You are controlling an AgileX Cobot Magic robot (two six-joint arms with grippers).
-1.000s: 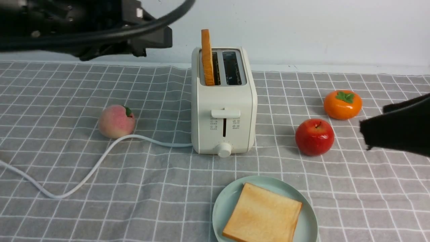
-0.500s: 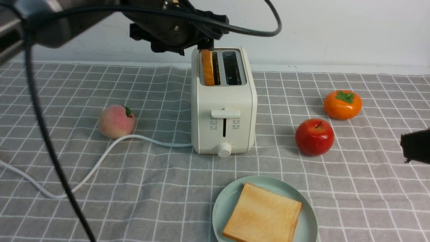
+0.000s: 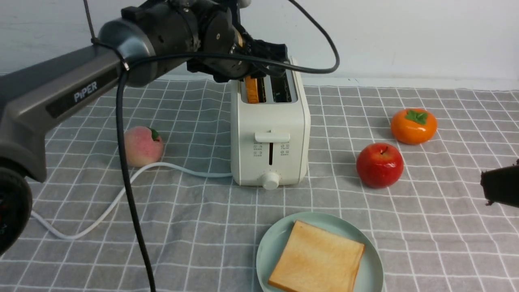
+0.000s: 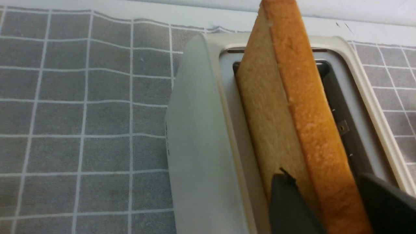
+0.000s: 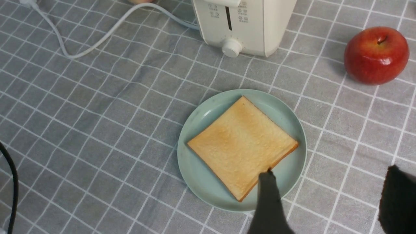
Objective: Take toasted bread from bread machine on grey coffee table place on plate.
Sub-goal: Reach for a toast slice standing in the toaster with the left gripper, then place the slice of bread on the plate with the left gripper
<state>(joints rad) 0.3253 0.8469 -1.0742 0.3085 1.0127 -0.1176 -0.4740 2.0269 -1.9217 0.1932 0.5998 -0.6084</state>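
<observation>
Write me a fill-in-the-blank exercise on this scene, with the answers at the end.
1. The toasted bread on the plate lies ____.
2. The left gripper straddles the other slice, which stands in the bread machine's ____ slot.
3. The right gripper hovers near the plate with its jaws ____.
Missing words: flat; left; open.

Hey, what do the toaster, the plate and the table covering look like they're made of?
Toaster: probably plastic, matte off-white, judging by its smooth moulded shell with rounded edges. Plate: smooth mint-green with a faint sheen; ceramic or melamine, the look leaves it open. Table covering: woven grey cloth with white grid lines, shown by its wrinkles and folds.
</observation>
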